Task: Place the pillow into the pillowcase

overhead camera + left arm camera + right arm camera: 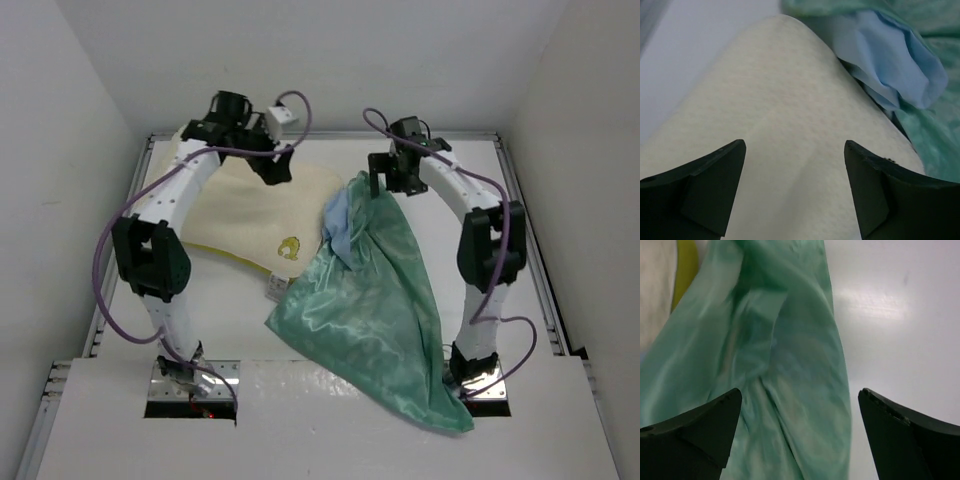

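Pillow (245,215) left, pillowcase (370,290) right, its blue end against pillow corner. Left gripper (795,145) wide, empty, over that corner; right gripper (800,392) wide, empty, above cloth.

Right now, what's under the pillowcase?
The pillowcase lies against the right edge of the pillow; the pillow is not under it. Anything under the cloth is hidden.
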Action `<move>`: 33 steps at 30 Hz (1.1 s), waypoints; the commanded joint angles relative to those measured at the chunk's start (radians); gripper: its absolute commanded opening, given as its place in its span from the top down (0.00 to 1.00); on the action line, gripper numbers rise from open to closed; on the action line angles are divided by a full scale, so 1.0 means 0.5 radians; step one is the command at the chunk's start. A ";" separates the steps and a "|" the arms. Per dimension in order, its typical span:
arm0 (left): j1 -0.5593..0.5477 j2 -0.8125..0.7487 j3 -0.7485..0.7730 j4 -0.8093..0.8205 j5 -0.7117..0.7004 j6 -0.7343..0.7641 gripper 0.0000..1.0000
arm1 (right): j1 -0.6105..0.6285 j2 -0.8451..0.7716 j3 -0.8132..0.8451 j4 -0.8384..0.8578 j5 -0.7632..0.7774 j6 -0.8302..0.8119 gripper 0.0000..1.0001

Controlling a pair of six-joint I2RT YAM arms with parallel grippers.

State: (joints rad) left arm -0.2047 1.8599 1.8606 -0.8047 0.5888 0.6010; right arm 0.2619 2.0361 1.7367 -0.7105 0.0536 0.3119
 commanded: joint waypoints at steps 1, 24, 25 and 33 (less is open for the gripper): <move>-0.179 0.072 -0.052 -0.363 0.024 0.279 0.23 | -0.011 -0.734 -0.260 0.154 0.053 -0.136 0.02; 0.382 -0.633 -0.920 0.253 0.154 -0.076 0.25 | 1.587 -1.036 -2.019 1.362 -0.114 -0.569 0.01; 0.394 -0.655 -0.923 0.247 0.145 -0.082 0.24 | 1.593 -0.892 -2.013 1.408 -0.110 -0.547 0.03; 0.697 -0.741 -0.816 0.336 0.209 -0.291 0.24 | 1.596 -0.896 -1.475 1.072 -0.162 -0.684 1.00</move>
State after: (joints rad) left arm 0.0650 1.5398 1.4059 -0.6979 0.6621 0.5209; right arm 1.0554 1.6680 0.8501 -0.1200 -0.0196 0.0269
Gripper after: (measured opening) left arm 0.763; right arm 0.029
